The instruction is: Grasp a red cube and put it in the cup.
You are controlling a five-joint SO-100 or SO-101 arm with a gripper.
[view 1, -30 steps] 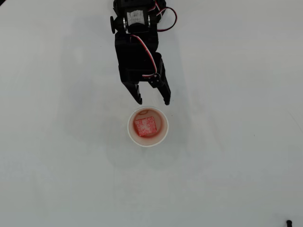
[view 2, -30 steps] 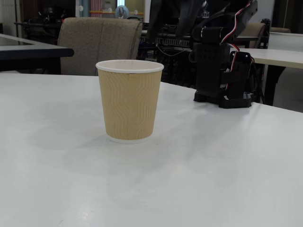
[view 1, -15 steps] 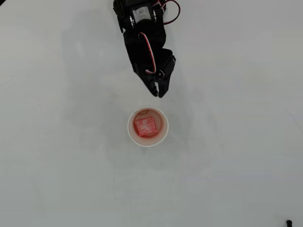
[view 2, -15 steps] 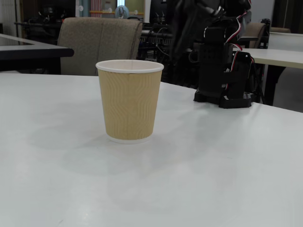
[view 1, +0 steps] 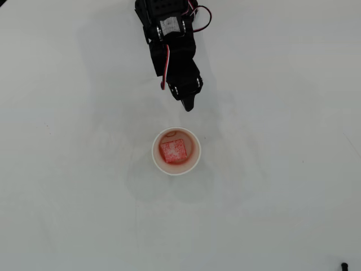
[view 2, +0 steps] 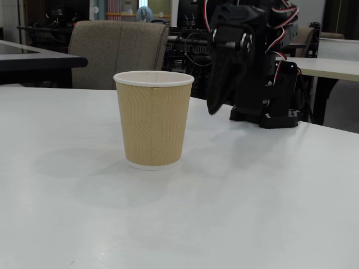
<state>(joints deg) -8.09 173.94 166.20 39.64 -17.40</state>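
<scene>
Claw point(view 1: 189, 107) first: from my overhead feed its two black fingers come together into a single point, with nothing between them, so I read it as clenched and empty. It hangs over bare table point(view 1: 293, 186), a little way up-screen from the cup point(view 1: 158, 164) and clear of the rim. The arm behind it runs toward the top edge of the overhead view, with a red and white wire looping down its side.

On my fixed feed the claw point(view 2: 212, 110) points down and sits to the right of the cup point(view 2: 153, 120), behind it, with its tip above the table point(view 2: 252, 213) and not touching the tan ribbed wall. I see no gap between the fingers from this side either. The arm's base stands further back on the right.

My red cube point(view 1: 173, 151) lies at the bottom of the cup, seen straight down through the mouth in the overhead view. Its speckled pinkish top faces up and it rests roughly in the middle, slightly toward the left side of the floor, with a reddish tint on the inner wall around it. From the fixed view the cube is hidden by the cup's wall.

The cup stands upright on the table, white rolled rim level. A grey upholstered chair point(view 2: 115, 53) stands behind the table on the left of the fixed view.
</scene>
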